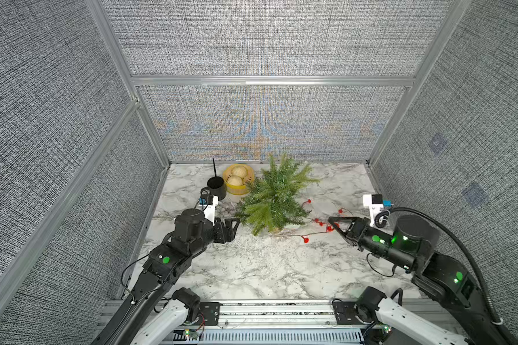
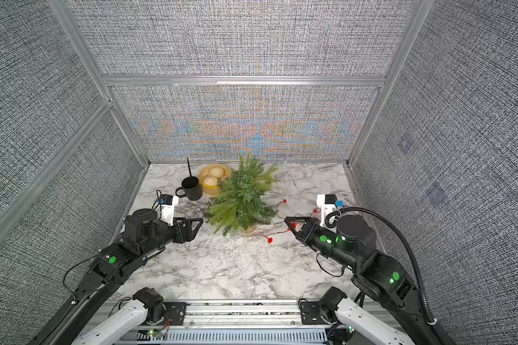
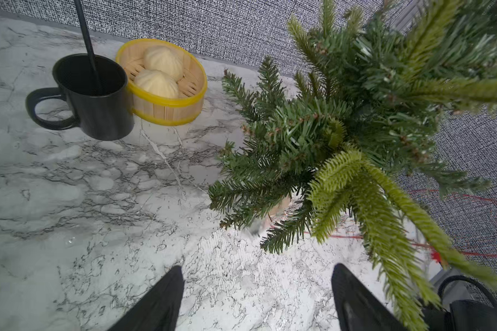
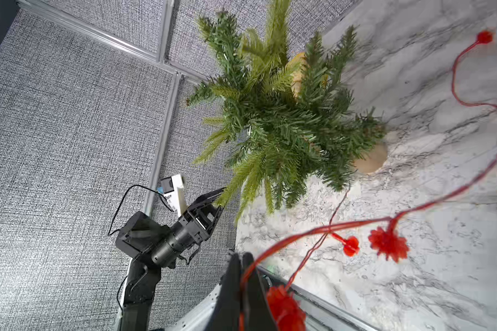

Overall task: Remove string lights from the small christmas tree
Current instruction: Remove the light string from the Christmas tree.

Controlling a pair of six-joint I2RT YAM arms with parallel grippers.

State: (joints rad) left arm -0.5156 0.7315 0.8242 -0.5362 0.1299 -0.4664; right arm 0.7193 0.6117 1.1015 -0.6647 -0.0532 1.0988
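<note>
String lights [image 1: 305,238], one tree [image 1: 274,198], two buns [image 1: 239,171]

mug [image 1: 216,187], basket [image 1: 239,178] left of tree [image 1: 274,197], lights [image 1: 305,238] right

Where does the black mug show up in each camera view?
In a top view: black mug at the back, left of the bamboo steamer.
In a top view: same spot.
Left wrist: beside the bamboo steamer, handle facing left.
Right wrist: not in it.
Shared landmark: the small christmas tree.

Bright, even light; moiré on back wall [image 1: 260,125]; string lights [image 4: 284,311] blur close up.
</note>
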